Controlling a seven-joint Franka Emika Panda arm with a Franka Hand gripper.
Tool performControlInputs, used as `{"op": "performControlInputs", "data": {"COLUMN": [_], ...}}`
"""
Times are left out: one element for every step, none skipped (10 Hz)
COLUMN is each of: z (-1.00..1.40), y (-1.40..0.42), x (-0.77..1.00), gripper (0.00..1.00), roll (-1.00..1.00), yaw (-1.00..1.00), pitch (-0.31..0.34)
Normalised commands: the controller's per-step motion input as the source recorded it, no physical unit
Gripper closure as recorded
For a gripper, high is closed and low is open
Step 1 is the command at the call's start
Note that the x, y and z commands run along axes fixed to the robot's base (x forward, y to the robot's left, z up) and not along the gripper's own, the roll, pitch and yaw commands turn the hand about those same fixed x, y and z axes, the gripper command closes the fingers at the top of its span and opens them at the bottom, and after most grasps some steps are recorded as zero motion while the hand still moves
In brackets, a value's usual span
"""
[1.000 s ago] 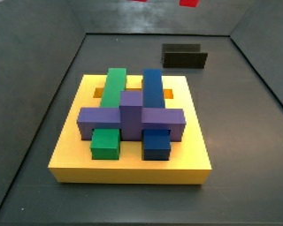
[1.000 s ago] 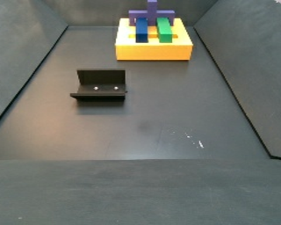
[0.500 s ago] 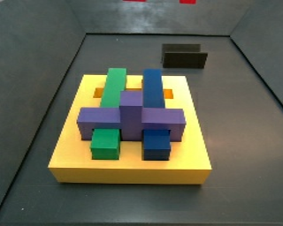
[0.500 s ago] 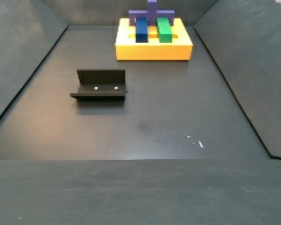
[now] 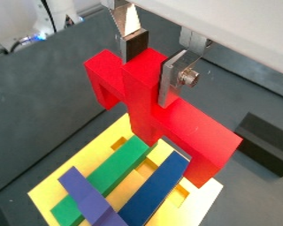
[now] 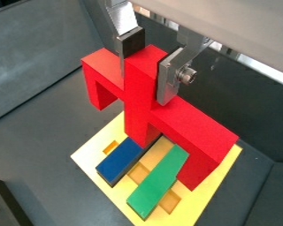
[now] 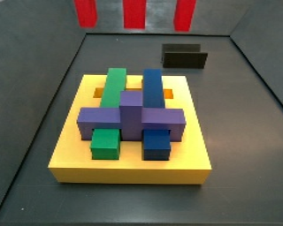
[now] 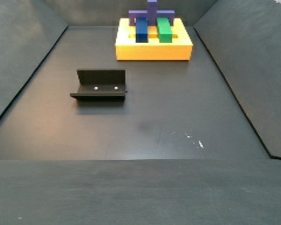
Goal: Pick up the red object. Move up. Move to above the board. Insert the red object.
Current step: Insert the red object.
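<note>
Your gripper [image 5: 154,60] is closed on the red object [image 5: 156,110], its silver fingers [image 6: 172,74] clamping the central stub from both sides; in both wrist views the piece hangs in the air over the board [image 5: 61,184], not touching it. In a side view only the lower ends of the red object [image 7: 133,11] show at the top edge of the picture (two legs and the stub, three red strips), well above the floor and beyond the far end of the board [image 7: 132,164]; the gripper itself is out of sight there.

The board [image 8: 154,50] lies flat on the dark floor; it carries a green block [image 7: 109,110] and a blue block [image 7: 154,110] lying side by side, with a purple cross-shaped block [image 7: 131,117] set across them; orange slots [image 7: 168,93] show beside the bars.

The fixture [image 8: 99,85] stands on the floor well apart from the board; in a wrist view its dark shape [image 5: 264,141] appears past the red object.
</note>
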Motion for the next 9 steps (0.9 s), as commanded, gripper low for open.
{"op": "performControlInputs", "data": {"z": [-0.55, -0.42, -0.31, -0.34, -0.34, -0.49, -0.46, -0.37, -0.34], "y": [0.1, 0.14, 0.17, 0.02, -0.04, 0.0, 0.0, -0.02, 0.0], "x": [-0.08, -0.06, 0.0, 0.0, 0.11, 0.05, 0.08, 0.14, 0.11], "gripper": [1.0, 1.0, 1.0, 1.0, 1.0, 1.0, 1.0, 1.0, 1.0], "roll": [-0.23, -0.31, -0.36, -0.27, 0.03, 0.27, 0.37, 0.42, 0.27], "yaw": [0.03, 0.02, 0.0, 0.05, 0.01, 0.11, 0.17, 0.19, 0.2], "pitch": [-0.179, -0.197, -0.233, -0.294, -0.229, -0.119, -0.083, -0.033, -0.027]}}
